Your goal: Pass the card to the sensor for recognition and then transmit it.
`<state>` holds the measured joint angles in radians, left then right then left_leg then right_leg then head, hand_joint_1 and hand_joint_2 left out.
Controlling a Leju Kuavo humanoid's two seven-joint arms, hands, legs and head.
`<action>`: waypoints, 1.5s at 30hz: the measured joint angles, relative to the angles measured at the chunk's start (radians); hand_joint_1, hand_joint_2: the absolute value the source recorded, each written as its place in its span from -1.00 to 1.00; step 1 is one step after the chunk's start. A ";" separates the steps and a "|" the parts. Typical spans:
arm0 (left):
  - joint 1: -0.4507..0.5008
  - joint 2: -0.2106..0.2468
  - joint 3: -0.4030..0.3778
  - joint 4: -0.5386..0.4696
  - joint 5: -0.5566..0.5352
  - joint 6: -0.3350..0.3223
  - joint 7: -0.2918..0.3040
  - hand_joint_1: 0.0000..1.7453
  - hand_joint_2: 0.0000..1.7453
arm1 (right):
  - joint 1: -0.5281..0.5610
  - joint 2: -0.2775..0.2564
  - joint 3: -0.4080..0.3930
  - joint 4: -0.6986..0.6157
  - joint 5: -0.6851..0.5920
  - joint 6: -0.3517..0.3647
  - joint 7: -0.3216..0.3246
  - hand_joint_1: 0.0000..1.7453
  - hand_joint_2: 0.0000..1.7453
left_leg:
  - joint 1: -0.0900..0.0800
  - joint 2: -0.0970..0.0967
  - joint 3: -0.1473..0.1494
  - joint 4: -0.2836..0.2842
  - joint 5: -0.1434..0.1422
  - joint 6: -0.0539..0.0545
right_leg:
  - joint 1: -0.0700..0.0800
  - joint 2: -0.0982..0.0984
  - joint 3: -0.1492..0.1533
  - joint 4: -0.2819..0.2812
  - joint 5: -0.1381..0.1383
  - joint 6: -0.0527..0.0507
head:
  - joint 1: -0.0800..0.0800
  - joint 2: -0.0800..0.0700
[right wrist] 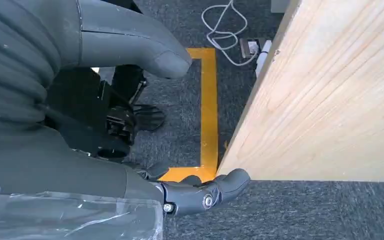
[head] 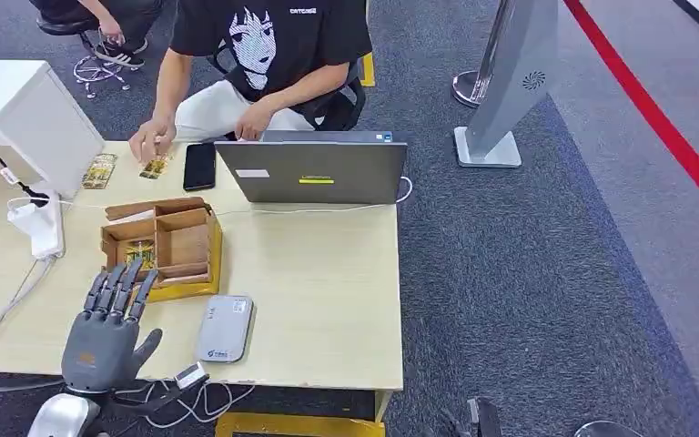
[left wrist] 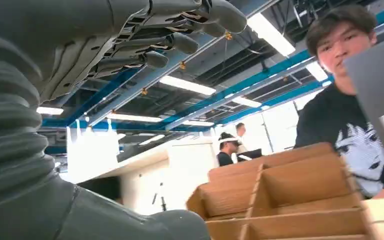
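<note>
My left hand point(head: 109, 328) hovers over the table's near left part with fingers stretched out, holding nothing, just short of the cardboard divider box point(head: 159, 241). A patterned card point(head: 139, 252) lies in the box's near-left compartment. The grey card sensor point(head: 225, 328) lies flat to the right of my hand. In the left wrist view the fingers point(left wrist: 180, 30) reach above the box point(left wrist: 280, 200). My right hand point(right wrist: 130, 115) hangs low beside the table's side point(right wrist: 330, 100), fingers apart and empty.
A seated person touches a card point(head: 156, 166) at the far edge; another card point(head: 100, 170) lies beside it. A black phone point(head: 199, 166), a grey laptop point(head: 314, 170), a white power strip point(head: 36, 228) and a white cabinet point(head: 32, 109) stand around. Cables point(head: 191, 396) hang off the near edge.
</note>
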<state>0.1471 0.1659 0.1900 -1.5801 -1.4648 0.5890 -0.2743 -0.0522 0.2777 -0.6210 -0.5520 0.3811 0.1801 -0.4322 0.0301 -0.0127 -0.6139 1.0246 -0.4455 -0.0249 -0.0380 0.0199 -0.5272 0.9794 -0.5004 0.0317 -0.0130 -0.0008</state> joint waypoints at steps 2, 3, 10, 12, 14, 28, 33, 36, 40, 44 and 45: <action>0.004 0.001 0.016 0.006 -0.005 0.001 -0.005 -1.00 1.00 | 0.000 0.000 -0.001 0.000 0.000 0.002 -0.002 -1.00 1.00 | 0.000 0.000 0.000 0.000 0.000 0.000 | 0.000 0.000 0.001 0.000 0.000 0.000 | 0.000 0.000; 0.004 0.001 0.024 0.012 -0.006 0.001 -0.006 -1.00 1.00 | 0.000 0.000 -0.003 0.000 0.001 0.003 -0.006 -1.00 1.00 | 0.000 -0.001 0.000 0.000 0.000 0.000 | 0.000 0.000 0.001 0.000 0.000 0.000 | 0.000 0.000; -0.007 0.010 0.114 0.094 -0.004 0.020 -0.019 -1.00 1.00 | 0.000 0.000 -0.005 0.001 0.006 0.012 -0.013 -1.00 1.00 | 0.000 -0.001 0.000 0.000 0.000 0.000 | 0.000 0.000 0.000 0.000 0.000 0.000 | 0.000 0.000; -0.022 0.018 0.134 0.124 -0.003 0.021 -0.020 -1.00 1.00 | 0.000 0.000 -0.005 0.002 0.010 0.013 -0.015 -1.00 1.00 | 0.000 -0.001 0.000 0.000 0.000 0.000 | 0.000 -0.001 0.000 0.000 0.000 0.000 | 0.000 0.000; -0.042 0.029 0.154 0.163 0.001 0.019 -0.022 -1.00 1.00 | 0.000 0.000 -0.005 0.003 0.014 0.015 -0.015 -1.00 1.00 | 0.000 -0.001 0.000 0.000 0.000 0.000 | 0.000 -0.001 0.000 0.000 0.000 0.000 | 0.000 0.000; -0.092 0.053 0.193 0.262 0.007 0.011 -0.025 -1.00 1.00 | 0.000 0.000 -0.005 0.005 0.016 0.016 -0.015 -1.00 1.00 | 0.000 -0.002 0.000 0.000 0.000 0.000 | 0.000 -0.001 0.000 0.000 0.000 0.000 | 0.000 0.000; -0.150 0.070 0.193 0.337 0.011 -0.008 -0.014 -1.00 1.00 | -0.004 0.000 -0.005 0.011 0.018 0.012 -0.015 -1.00 1.00 | 0.000 -0.002 0.000 0.000 0.001 -0.001 | 0.000 -0.002 0.001 0.000 0.000 0.000 | 0.000 0.000; -0.185 0.074 0.193 0.380 0.008 -0.005 -0.010 -1.00 1.00 | -0.010 0.000 -0.005 0.018 0.018 0.011 -0.015 -1.00 1.00 | 0.000 -0.002 0.000 0.000 0.001 -0.001 | 0.000 -0.002 0.001 0.000 0.000 0.000 | 0.000 0.000; -0.216 0.074 0.193 0.418 0.003 -0.003 0.000 -1.00 1.00 | -0.016 0.000 -0.003 0.029 0.015 0.002 -0.015 -1.00 1.00 | 0.000 -0.002 0.000 0.000 0.001 -0.001 | 0.000 -0.001 0.000 0.000 0.000 0.000 | 0.000 0.000; -0.244 0.076 0.193 0.440 -0.004 -0.013 0.018 -1.00 1.00 | -0.018 0.000 0.000 0.033 0.013 0.000 -0.015 -1.00 1.00 | 0.000 -0.002 0.000 0.000 0.001 -0.001 | 0.000 -0.002 0.000 0.000 0.000 0.000 | 0.000 0.000; -0.254 0.077 0.193 0.447 -0.006 -0.018 0.024 -1.00 1.00 | -0.019 0.000 0.002 0.034 0.013 0.000 -0.015 -1.00 1.00 | 0.000 -0.002 0.000 0.000 0.001 -0.001 | 0.000 -0.002 0.000 0.000 0.000 0.000 | 0.000 0.000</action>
<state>-0.1067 0.2430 0.3826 -1.1329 -1.4710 0.5711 -0.2506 -0.0714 0.2777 -0.6195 -0.5180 0.3941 0.1797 -0.4471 0.0303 -0.0148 -0.6141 1.0247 -0.4449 -0.0258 -0.0377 0.0183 -0.5271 0.9796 -0.5002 0.0315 -0.0130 -0.0008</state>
